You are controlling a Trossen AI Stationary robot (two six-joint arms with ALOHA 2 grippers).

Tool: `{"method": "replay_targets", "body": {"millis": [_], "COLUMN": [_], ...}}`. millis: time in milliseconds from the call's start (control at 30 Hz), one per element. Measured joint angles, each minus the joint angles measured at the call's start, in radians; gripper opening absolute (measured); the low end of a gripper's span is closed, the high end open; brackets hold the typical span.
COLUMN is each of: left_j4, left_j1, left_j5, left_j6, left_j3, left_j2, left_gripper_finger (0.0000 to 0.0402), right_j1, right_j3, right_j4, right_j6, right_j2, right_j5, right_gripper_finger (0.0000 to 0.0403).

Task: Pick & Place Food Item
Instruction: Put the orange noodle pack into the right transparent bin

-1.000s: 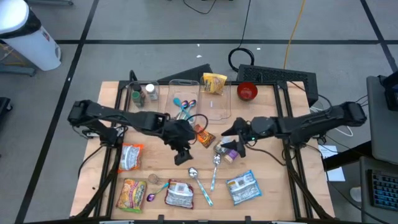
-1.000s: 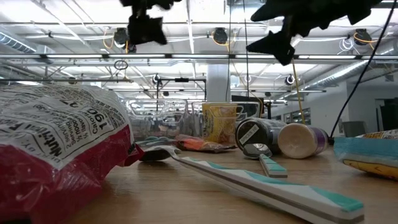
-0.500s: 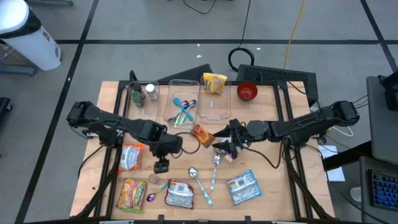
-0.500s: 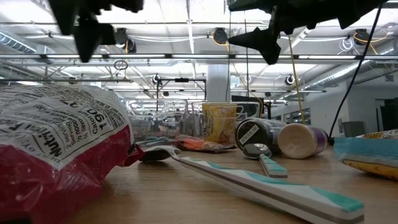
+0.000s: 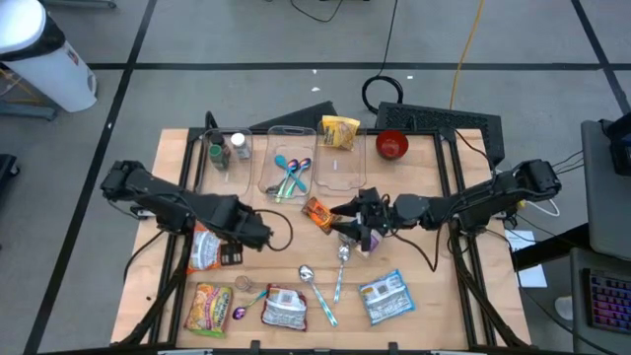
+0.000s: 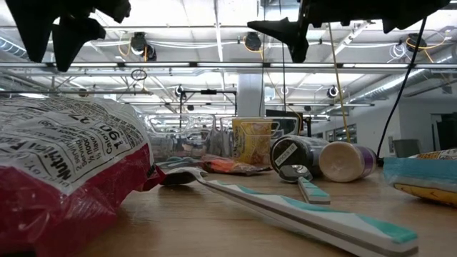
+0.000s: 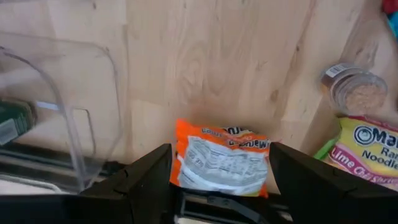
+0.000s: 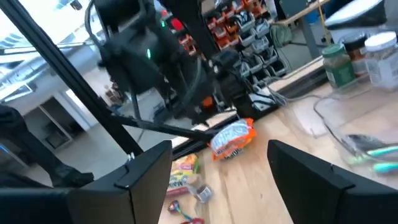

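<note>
Left end effector (image 5: 235, 254), high view — fingers apart, empty, just beside the orange-and-white snack packet (image 5: 209, 247) on the wooden surface (image 5: 424, 296); right end effector (image 5: 352, 223) hovers near the orange wrapper (image 5: 319, 212), its spread unclear. Low view: a bag (image 6: 68, 168) reads "Nutrition". Left wrist view: the packet lies between the open fingers; nearby yellow noodles (image 7: 367, 152) read "Ramen Noodles". Risk, judged: the slick packet may slide if pinched off-centre.
</note>
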Motion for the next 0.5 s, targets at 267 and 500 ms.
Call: {"method": "replay_targets", "body": {"millis": [267, 500], "left_j4": [0.003, 0.002], "left_j1": [0.120, 0.167], "left_j5": [0.002, 0.156], "left_j6": [0.076, 0.092], "left_j3": [-0.072, -0.277], "left_j2": [-0.240, -0.476], "left_gripper_finger": [0.0271, 0.0271], "right_j1": [0.000, 0.000], "right_j3": [0.000, 0.000], "right_j4": [-0.019, -0.017], "right_j6": [0.054, 0.073], "right_j2": [-0.004, -0.004], "right_j5": [-0.006, -0.005], "right_gripper_finger": [0.0256, 0.0255]}}
